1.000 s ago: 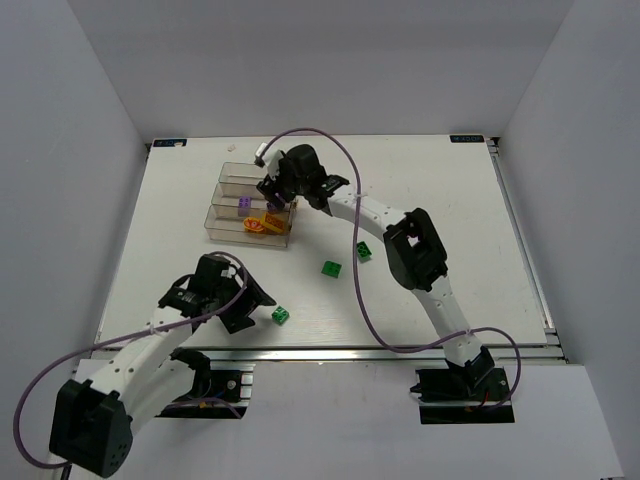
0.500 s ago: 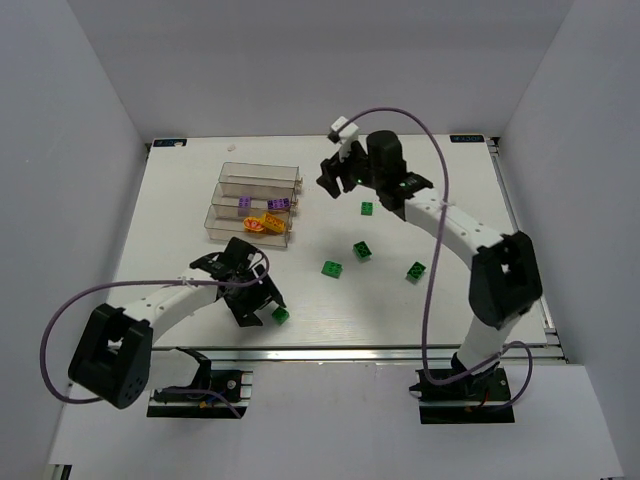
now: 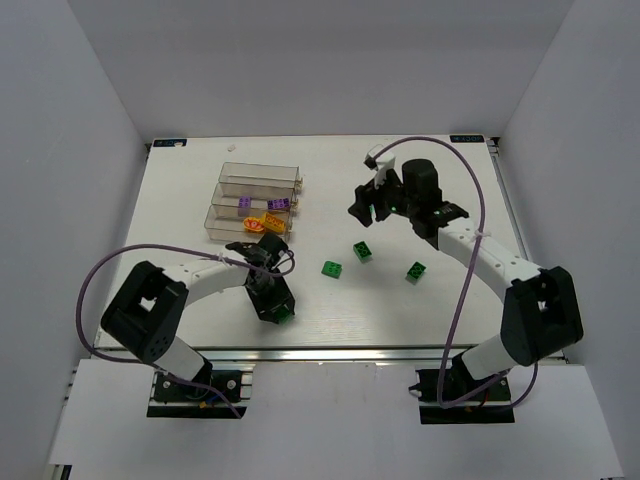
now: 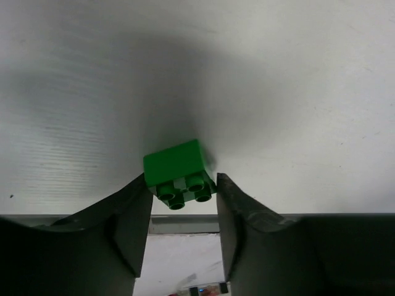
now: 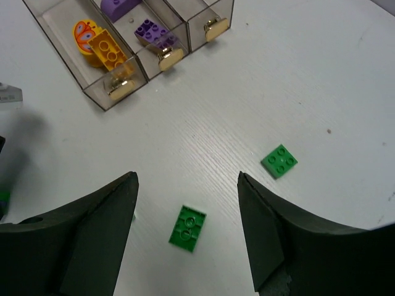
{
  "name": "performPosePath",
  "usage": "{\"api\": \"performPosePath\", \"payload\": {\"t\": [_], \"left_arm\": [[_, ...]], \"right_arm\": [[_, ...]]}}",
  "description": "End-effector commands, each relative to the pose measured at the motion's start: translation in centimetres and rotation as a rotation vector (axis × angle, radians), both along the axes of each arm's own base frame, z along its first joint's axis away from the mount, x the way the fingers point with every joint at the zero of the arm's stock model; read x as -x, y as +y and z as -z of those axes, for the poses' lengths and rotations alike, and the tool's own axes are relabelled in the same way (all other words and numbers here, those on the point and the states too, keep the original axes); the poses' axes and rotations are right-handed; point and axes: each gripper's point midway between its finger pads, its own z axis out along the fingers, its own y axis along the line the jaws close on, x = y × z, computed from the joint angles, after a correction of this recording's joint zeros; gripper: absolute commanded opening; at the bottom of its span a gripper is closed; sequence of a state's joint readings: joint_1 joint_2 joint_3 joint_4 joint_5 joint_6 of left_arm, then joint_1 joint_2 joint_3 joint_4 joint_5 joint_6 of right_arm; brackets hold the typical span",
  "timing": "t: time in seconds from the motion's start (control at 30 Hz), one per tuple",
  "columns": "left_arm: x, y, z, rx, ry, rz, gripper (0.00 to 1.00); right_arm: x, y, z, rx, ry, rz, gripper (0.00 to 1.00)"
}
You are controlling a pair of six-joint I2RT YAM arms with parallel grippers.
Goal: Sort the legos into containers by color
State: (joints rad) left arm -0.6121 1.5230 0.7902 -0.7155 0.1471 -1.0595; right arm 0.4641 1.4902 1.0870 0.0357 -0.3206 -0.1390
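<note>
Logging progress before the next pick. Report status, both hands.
Left hand closing on green brick, on table. Right hand open, empty. Four other green legos loose. Containers unobstructed.

Containers [image 3: 260, 175] stand at the back left of the worktop [image 3: 450, 300].
Their bins run front to back, with legos [image 3: 262, 223] lying in the front bin [image 3: 222, 230] and the middle bin [image 3: 225, 205]. To their right and nearer lie the left lego [image 3: 331, 268], the middle lego [image 3: 362, 250] behind and right of it, and the right lego [image 3: 416, 270] farther right. Near the front edge, the front lego [image 4: 176, 163] rests between the left end effector's [image 4: 184, 188] fingers [image 4: 129, 209].
</note>
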Motion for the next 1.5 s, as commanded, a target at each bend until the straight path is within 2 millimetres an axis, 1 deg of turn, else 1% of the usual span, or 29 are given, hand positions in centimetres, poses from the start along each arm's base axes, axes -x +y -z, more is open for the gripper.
{"api": "performPosePath", "payload": {"t": [0.0, 0.13, 0.17, 0.23, 0.27, 0.3, 0.37, 0.4, 0.47, 0.5, 0.53, 0.6, 0.63, 0.83, 0.87, 0.93, 0.97, 1.0, 1.03, 1.07, 1.1, 1.17, 1.2, 1.27, 1.3, 1.33, 1.37, 1.4, 1.47], "left_arm": [[-1.5, -0.6, -0.1, -0.038, -0.05, 0.004, 0.52], [-4.1, -1.8, -1.9, -0.035, -0.141, 0.009, 0.28], [-4.9, -2.0, -2.5, -0.036, -0.17, 0.022, 0.24], [-7.8, -3.0, -5.1, 0.009, -0.256, 0.026, 0.15], [-9.3, -3.2, -6.1, -0.002, -0.321, 0.052, 0.13], [-11.8, -3.9, -8.3, 0.004, -0.399, 0.051, 0.12], [-14.5, -3.8, -10.2, -0.023, -0.465, 0.082, 0.12], [-17.4, -4.4, -12.3, -0.028, -0.523, 0.07, 0.11], [-20.1, -3.3, -13.5, -0.075, -0.545, 0.062, 0.11], [-21.6, -3.0, -14.0, -0.089, -0.562, 0.052, 0.11], [-24.0, -3.1, -15.0, -0.101, -0.593, 0.031, 0.11], [-26.4, -1.8, -15.1, -0.132, -0.596, 0.008, 0.11], [-29.0, -0.7, -15.4, -0.156, -0.615, -0.031, 0.11], [-35.7, 4.0, -15.4, -0.224, -0.657, -0.145, 0.11], [-36.5, 4.2, -15.0, -0.224, -0.662, -0.153, 0.12], [-37.7, 4.9, -14.8, -0.22, -0.678, -0.167, 0.14], [-38.1, 5.1, -14.0, -0.217, -0.668, -0.172, 0.17], [-38.6, 5.8, -13.7, -0.216, -0.665, -0.182, 0.2], [-38.6, 5.6, -13.4, -0.211, -0.657, -0.178, 0.24], [-39.0, 6.2, -13.2, -0.209, -0.658, -0.184, 0.29], [-39.0, 6.5, -12.5, -0.205, -0.642, -0.182, 0.36], [-39.2, 6.7, -12.2, -0.192, -0.64, -0.184, 0.5], [-39.2, 6.5, -12.1, -0.182, -0.64, -0.176, 0.63], [-39.4, 6.8, -12.2, -0.173, -0.649, -0.179, 0.7], [-39.3, 6.6, -12.6, -0.159, -0.652, -0.174, 0.75], [-39.3, 6.4, -12.8, -0.147, -0.656, -0.171, 0.77], [-39.2, 6.3, -13.2, -0.14, -0.662, -0.168, 0.77], [-39.1, 6.3, -13.6, -0.137, -0.67, -0.164, 0.78], [-38.7, 6.1, -15.0, -0.119, -0.696, -0.153, 0.79]], "right_arm": [[1.2, -0.9, -3.0, -0.051, -0.061, -0.006, 0.71], [2.4, -2.3, -2.9, -0.024, -0.096, -0.02, 0.69], [2.8, -2.8, -2.0, -0.009, -0.085, -0.018, 0.68], [3.5, -3.4, -2.0, 0.001, -0.102, -0.011, 0.59], [3.4, -4.1, -1.7, 0.013, -0.106, 0.003, 0.53], [3.9, -4.5, -0.9, 0.024, -0.096, 0.011, 0.4], [4.0, -5.7, -0.6, 0.034, -0.099, 0.046, 0.16], [4.4, -6.0, 0.4, 0.045, -0.081, 0.049, 0.1], [4.6, -6.8, 0.5, 0.058, -0.089, 0.065, 0.0], [4.9, -7.0, 0.9, 0.068, -0.086, 0.061, 0.0], [5.1, -7.3, 1.2, 0.074, -0.086, 0.054, 0.0], [5.5, -7.4, 1.2, 0.087, -0.114, 0.025, 0.0], [6.3, -7.7, 2.4, 0.107, -0.077, 0.016, 0.0], [6.7, -8.5, 4.0, 0.141, -0.024, 0.015, 0.0], [6.7, -8.6, 4.3, 0.145, -0.012, 0.019, 0.09], [6.6, -8.8, 4.4, 0.147, -0.011, 0.023, 0.22], [6.4, -8.9, 4.5, 0.149, -0.005, 0.025, 0.36], [6.4, -8.9, 4.6, 0.15, -0.002, 0.025, 0.42], [6.1, -8.9, 4.9, 0.154, 0.01, 0.029, 0.49], [5.8, -8.8, 4.8, 0.154, 0.014, 0.03, 0.63], [5.6, -8.7, 4.7, 0.152, 0.013, 0.034, 0.67], [4.8, -8.7, 5.6, 0.141, 0.065, 0.067, 0.71], [4.0, -8.6, 5.1, 0.126, 0.067, 0.082, 0.72], [3.0, -8.3, 6.5, 0.1, 0.159, 0.138, 0.73], [1.7, -7.9, 5.7, 0.079, 0.17, 0.166, 0.72], [1.1, -7.7, 7.4, 0.085, 0.243, 0.197, 0.72], [0.2, -7.6, 7.6, 0.076, 0.279, 0.235, 0.7], [-1.3, -7.0, 6.4, 0.02, 0.305, 0.281, 0.7], [-2.7, -6.7, 8.6, 0.022, 0.391, 0.333, 0.7]]}}
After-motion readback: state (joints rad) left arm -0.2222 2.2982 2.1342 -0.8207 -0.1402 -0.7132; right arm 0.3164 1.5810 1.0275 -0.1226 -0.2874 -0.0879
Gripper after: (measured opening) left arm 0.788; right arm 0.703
